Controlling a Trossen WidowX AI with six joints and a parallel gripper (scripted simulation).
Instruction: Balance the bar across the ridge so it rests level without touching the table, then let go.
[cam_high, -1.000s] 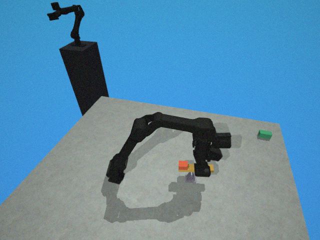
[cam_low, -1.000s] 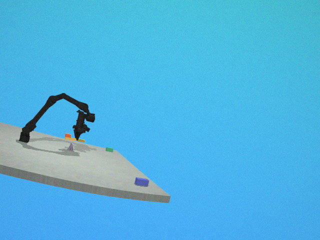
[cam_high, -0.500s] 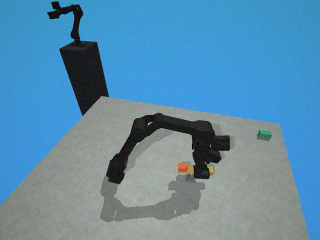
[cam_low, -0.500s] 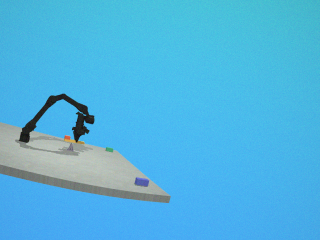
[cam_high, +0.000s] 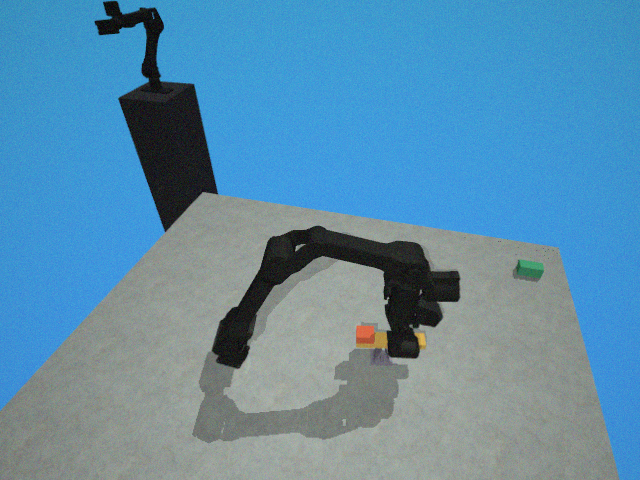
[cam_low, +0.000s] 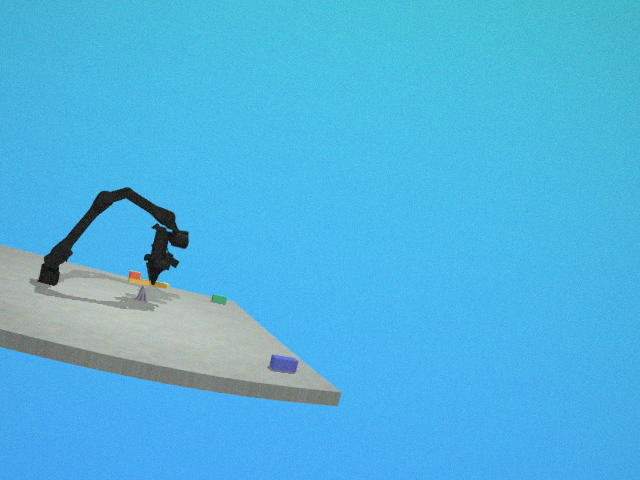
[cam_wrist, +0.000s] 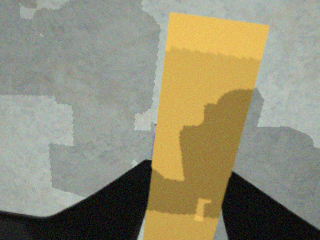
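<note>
The yellow bar (cam_high: 381, 339) (cam_low: 162, 285) (cam_wrist: 215, 75) is held in the air, with a red-orange block (cam_high: 364, 332) (cam_low: 134, 274) on its end nearer the arm's base. My gripper (cam_high: 403, 347) (cam_low: 153, 282) (cam_wrist: 186, 173) is shut on the bar, on the side of its middle away from the block. The small grey-purple ridge (cam_high: 381, 357) (cam_low: 141, 295) stands on the table just below the bar, between the block and my fingers. Whether bar and ridge touch cannot be told. In the wrist view the bar hides nearly all of the ridge, and the block is out of view.
A green block (cam_high: 530, 268) (cam_low: 219, 299) lies near the table's far corner. A blue block (cam_low: 283, 363) lies near another corner, in the exterior view only. The grey table (cam_high: 491, 413) (cam_low: 180, 341) carries my arm's base. A second arm on a dark pedestal (cam_high: 170, 149) stands beyond the table.
</note>
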